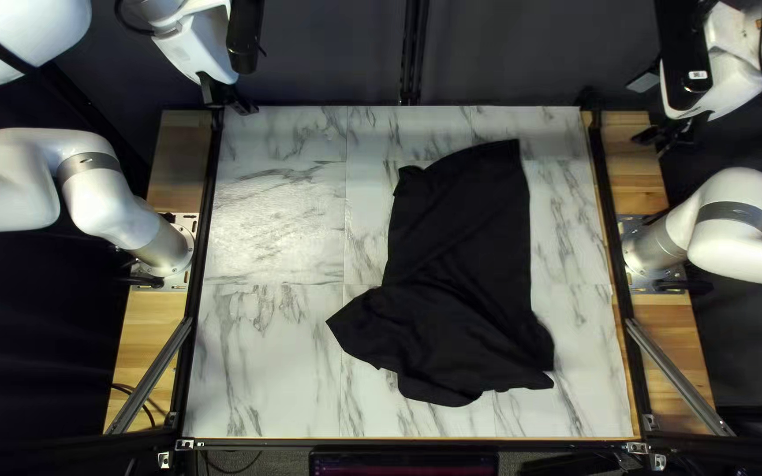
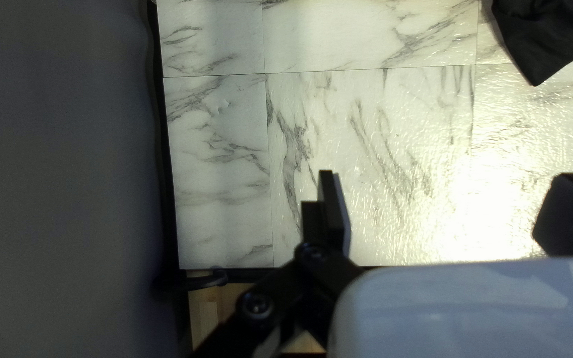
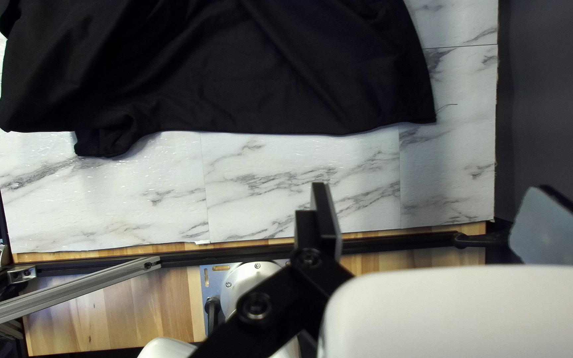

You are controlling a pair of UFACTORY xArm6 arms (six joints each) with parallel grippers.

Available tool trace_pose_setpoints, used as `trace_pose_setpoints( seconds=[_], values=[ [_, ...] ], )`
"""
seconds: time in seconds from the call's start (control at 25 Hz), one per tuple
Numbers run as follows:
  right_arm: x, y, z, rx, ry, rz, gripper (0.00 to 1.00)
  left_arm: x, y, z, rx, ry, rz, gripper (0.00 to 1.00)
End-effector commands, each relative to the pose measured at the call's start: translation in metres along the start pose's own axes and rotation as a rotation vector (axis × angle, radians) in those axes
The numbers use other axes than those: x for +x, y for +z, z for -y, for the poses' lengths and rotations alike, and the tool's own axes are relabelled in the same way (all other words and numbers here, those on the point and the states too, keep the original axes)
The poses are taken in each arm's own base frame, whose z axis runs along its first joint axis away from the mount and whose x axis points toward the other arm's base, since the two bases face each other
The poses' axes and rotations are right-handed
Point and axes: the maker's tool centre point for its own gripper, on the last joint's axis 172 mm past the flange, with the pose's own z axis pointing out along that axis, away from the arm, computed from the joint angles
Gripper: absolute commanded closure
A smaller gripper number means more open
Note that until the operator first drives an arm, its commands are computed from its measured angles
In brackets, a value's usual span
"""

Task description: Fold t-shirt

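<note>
Taking 12 o'clock as the tabletop's (image 1: 275, 229) far edge in the top left view, the black t-shirt (image 1: 469, 264) is lying right of the tabletop's middle, its long axis running roughly from 12 to 6. My right gripper (image 3: 432, 192) is hanging off the tabletop's right side, with the cloth sitting towards its 8 o'clock; my left gripper (image 2: 449, 192) is hovering at the far left corner, with the cloth sitting towards its 4 o'clock. The right one is plainly being the nearer. Both grippers are standing open, fingers well apart, and neither is touching the cloth.

The shirt is looking smoother in its 12 o'clock half, with a small bunched bit showing at its 11. Its lower half is crumpling into diagonal creases, a pointed flap (image 1: 354, 322) jutting out between 8 and 9, and a rounded fold (image 1: 438, 392) poking past the uneven edge near 6. Flattening is probably needing to come before folding; the creases could be hiding a sleeve, and a grasp there could be catching several layers.
</note>
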Motion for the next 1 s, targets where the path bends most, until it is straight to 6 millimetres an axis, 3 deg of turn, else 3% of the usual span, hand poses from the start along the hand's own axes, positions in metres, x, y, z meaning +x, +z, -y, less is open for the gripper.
trace_pose_setpoints(
  seconds=[0.04,0.16,0.24,0.36,0.84,1.0],
  values=[
    [0.000,0.000,0.000,0.000,0.000,0.000,0.00,0.086,0.100,0.019,-0.032,0.031,-0.025,0.00],
    [0.000,0.000,0.000,0.000,0.000,0.000,0.00,0.093,0.161,0.020,-0.032,0.009,-0.004,0.00],
    [0.000,0.000,0.000,0.000,0.000,0.000,0.00,0.082,0.198,0.021,-0.019,-0.018,0.011,0.00],
    [0.000,0.000,0.000,0.000,0.000,0.000,0.00,0.060,0.239,0.021,0.013,-0.058,0.046,0.00],
    [0.000,0.000,0.000,0.000,0.000,0.000,0.00,0.052,0.247,0.021,0.021,-0.065,0.076,0.00],
    [0.000,0.000,0.000,0.000,0.000,0.000,0.00,0.019,0.255,0.024,0.102,-0.098,0.151,0.00]
  ],
)
